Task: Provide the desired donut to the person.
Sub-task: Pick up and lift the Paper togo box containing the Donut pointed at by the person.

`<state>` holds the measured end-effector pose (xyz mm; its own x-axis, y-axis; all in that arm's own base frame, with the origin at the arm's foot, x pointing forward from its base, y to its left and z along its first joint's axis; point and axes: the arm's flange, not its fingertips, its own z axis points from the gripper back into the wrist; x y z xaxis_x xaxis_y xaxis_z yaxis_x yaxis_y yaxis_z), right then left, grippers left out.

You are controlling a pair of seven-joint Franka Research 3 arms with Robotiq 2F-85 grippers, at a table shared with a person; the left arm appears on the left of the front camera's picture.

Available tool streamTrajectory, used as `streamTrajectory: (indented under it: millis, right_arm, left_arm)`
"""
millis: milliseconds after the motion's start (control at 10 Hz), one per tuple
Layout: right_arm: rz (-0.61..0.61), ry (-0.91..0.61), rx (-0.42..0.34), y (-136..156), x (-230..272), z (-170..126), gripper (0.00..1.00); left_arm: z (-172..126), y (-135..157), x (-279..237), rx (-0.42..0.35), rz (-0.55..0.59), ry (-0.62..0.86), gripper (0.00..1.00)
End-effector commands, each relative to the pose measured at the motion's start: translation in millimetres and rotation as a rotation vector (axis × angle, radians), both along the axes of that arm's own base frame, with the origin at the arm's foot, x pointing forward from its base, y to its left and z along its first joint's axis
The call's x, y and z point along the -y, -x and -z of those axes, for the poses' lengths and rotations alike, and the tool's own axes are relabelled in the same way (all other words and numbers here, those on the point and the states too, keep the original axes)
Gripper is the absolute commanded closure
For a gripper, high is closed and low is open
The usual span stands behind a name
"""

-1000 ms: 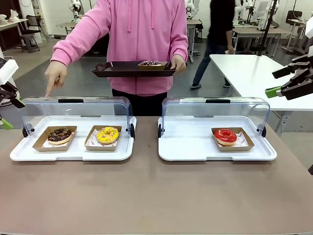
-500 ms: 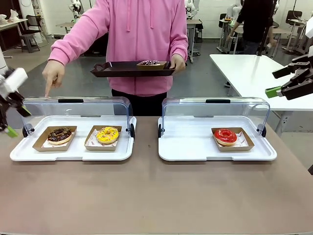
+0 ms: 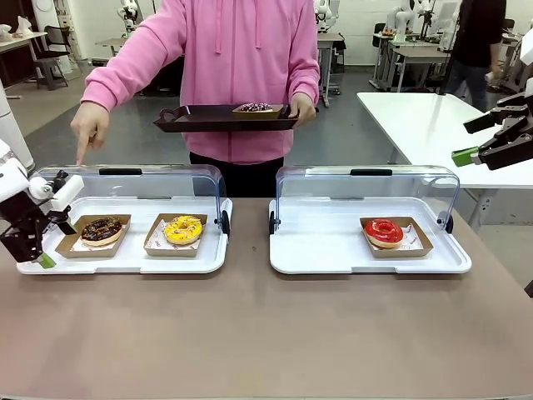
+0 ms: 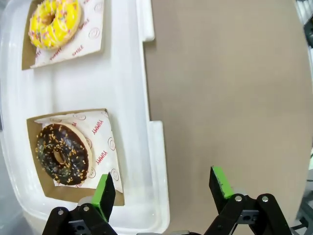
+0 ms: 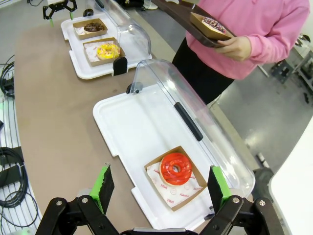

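Note:
The person (image 3: 241, 75) points a finger (image 3: 82, 154) down over the chocolate donut (image 3: 101, 230) in its brown paper box on the left white tray (image 3: 125, 260). A yellow donut (image 3: 183, 229) lies beside it. The other hand holds a dark serving tray (image 3: 221, 118) with a sprinkled donut (image 3: 256, 107). My left gripper (image 3: 43, 250) hangs open at that tray's left end. In the left wrist view it (image 4: 164, 185) straddles the tray edge, the chocolate donut (image 4: 62, 154) just beside one finger. My right gripper (image 3: 479, 140) stands open, high at the right, out past the right tray's end.
Both white trays have clear hinged lids (image 3: 133, 187) raised at the back. The right tray (image 3: 333, 250) holds the red donut (image 3: 384, 231) in its box. A white table (image 3: 425, 125) stands behind at the right. The brown tabletop (image 3: 266, 333) in front is bare.
My left arm has come in from the left edge and down to the end of the left tray, near the chocolate donut. The person's pointing hand and my right arm have stayed put.

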<state>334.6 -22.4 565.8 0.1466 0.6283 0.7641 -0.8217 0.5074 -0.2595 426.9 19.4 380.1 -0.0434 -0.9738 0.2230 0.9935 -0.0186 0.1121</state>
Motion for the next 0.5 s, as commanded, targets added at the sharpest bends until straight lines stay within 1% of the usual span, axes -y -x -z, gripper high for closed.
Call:
streamTrajectory:
  millis: [0,100,300,400]
  right_arm:
    - [-0.003,0.001,-0.009,0.2,0.4,1.5,0.00]
    - [-0.003,0.001,-0.009,0.2,0.4,1.5,0.00]
    - [-0.003,0.001,-0.009,0.2,0.4,1.5,0.00]
    - [-0.003,0.001,-0.009,0.2,0.4,1.5,0.00]
  left_arm:
    - [11.7,-8.6,-7.6,0.029,-0.005,-0.022,0.00]
    - [17.0,-12.9,-8.5,0.083,-0.050,-0.063,0.00]
    - [25.0,-28.5,-14.3,0.104,-0.084,-0.080,0.00]
    - [30.6,-39.0,-18.6,0.101,-0.096,-0.088,0.00]
